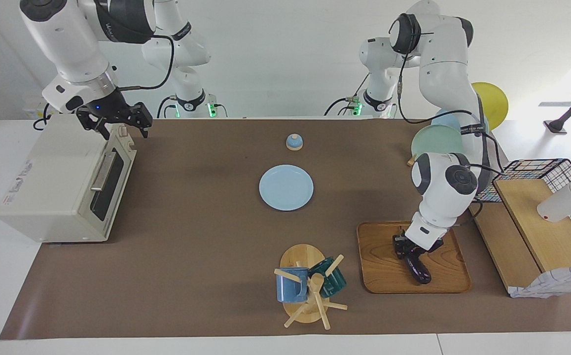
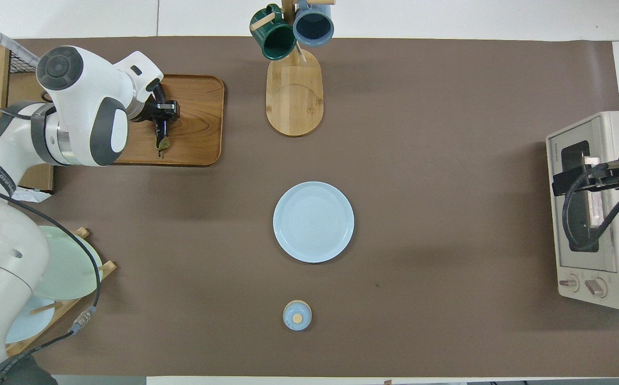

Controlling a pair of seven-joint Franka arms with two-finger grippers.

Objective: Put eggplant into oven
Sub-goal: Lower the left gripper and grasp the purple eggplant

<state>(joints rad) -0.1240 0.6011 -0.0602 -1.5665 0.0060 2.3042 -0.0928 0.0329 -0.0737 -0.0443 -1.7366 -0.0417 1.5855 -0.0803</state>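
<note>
The dark purple eggplant point(image 1: 418, 270) lies on the wooden tray point(image 1: 443, 281) toward the left arm's end of the table. It also shows in the overhead view point(image 2: 160, 133). My left gripper point(image 1: 406, 250) is down on the tray, shut around the eggplant's thicker end, and the eggplant rests on the tray. The cream-white oven point(image 1: 53, 182) stands at the right arm's end, its glass door point(image 1: 109, 185) closed. My right gripper point(image 1: 121, 129) hangs open and empty above the middle of the oven's door.
A light blue plate point(image 1: 286, 187) lies mid-table, with a small blue lidded pot point(image 1: 294, 142) nearer the robots. A mug tree point(image 1: 310, 291) with a blue mug and a green mug stands beside the tray. A plate rack point(image 1: 436, 140) and a wire basket point(image 1: 556, 172) are at the left arm's end.
</note>
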